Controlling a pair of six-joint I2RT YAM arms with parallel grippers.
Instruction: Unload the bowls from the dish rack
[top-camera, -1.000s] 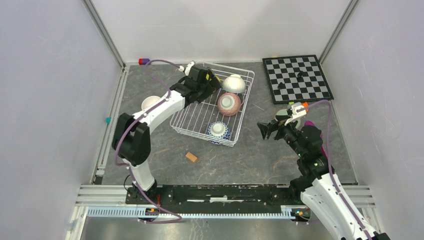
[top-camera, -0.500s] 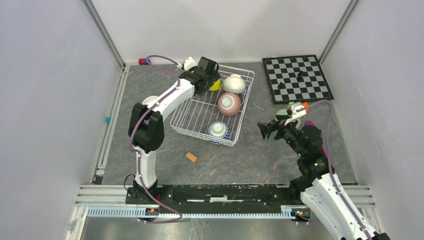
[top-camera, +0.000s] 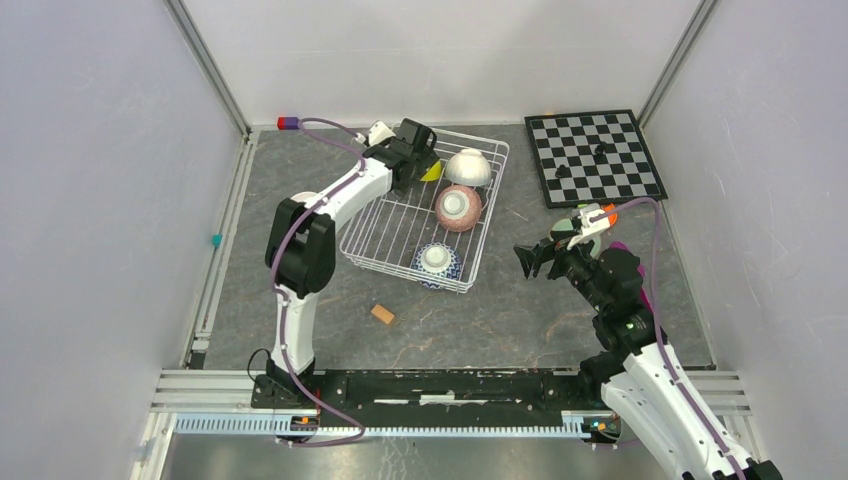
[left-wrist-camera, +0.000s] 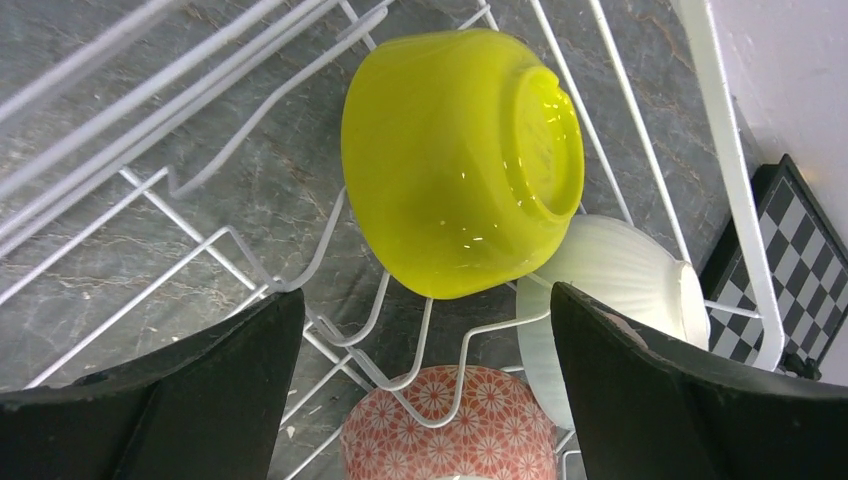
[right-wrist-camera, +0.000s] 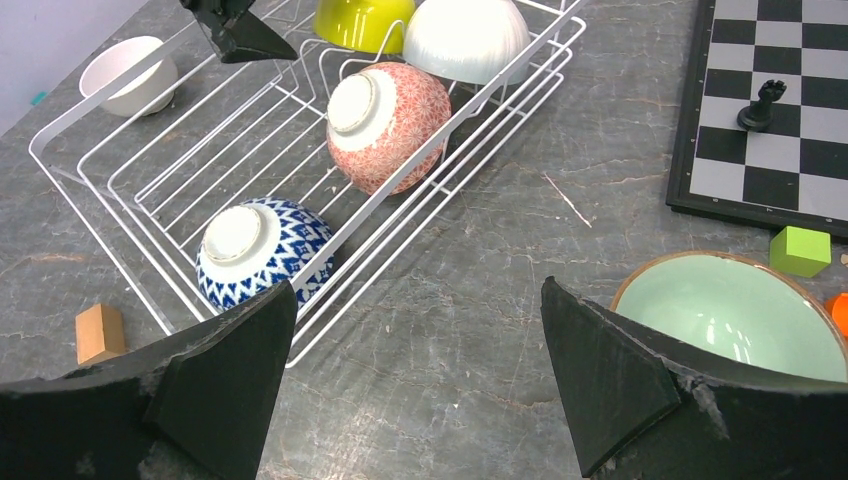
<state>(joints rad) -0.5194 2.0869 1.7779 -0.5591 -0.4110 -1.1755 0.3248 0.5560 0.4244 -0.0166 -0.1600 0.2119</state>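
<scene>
The white wire dish rack (top-camera: 372, 262) lies on the grey table. Inside it, upside down, are a yellow-green bowl (left-wrist-camera: 460, 150), a white bowl (top-camera: 468, 167), a pink patterned bowl (right-wrist-camera: 385, 115) and a blue-and-white bowl (right-wrist-camera: 262, 250). My left gripper (top-camera: 420, 150) hovers open over the rack's far end, just short of the yellow-green bowl, with its fingers (left-wrist-camera: 170, 400) empty. My right gripper (right-wrist-camera: 416, 290) stands open above bare table to the right of the rack. A pale green bowl (right-wrist-camera: 735, 315) sits upright on the table beside it. Another white bowl (right-wrist-camera: 128, 75) stands outside the rack's left side.
A chessboard (top-camera: 595, 155) with black pieces lies at the far right. A small wooden block (top-camera: 382, 314) rests in front of the rack, and a green cube (right-wrist-camera: 800, 250) sits near the pale green bowl. Walls enclose the table on three sides.
My left gripper has moved toward the rack's far end, over the yellow-green bowl, and its arm's elbow swung right. The right arm has barely moved.
</scene>
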